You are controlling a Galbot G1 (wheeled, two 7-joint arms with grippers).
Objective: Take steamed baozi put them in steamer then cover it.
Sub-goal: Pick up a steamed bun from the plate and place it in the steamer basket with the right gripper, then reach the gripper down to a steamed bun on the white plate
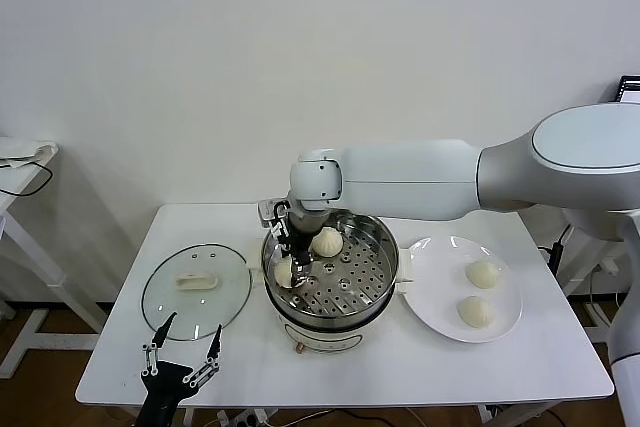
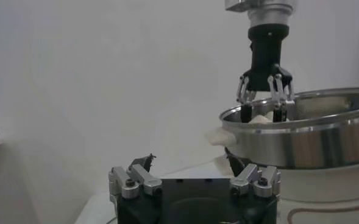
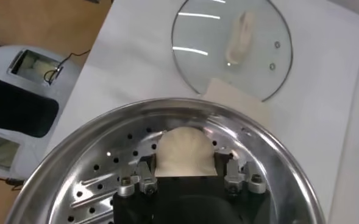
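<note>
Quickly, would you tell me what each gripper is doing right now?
Left gripper: open, empty, beside the glass lid.
Right gripper: opening to release a baozi inside the steamer.

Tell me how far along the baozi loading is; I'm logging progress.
About halfway. One baozi already sits on the steamer tray. The right claw is inside the pot, releasing a second baozi. Two baozi are on the plate. The glass cover lies on the table; the left claw waits open near it.
</note>
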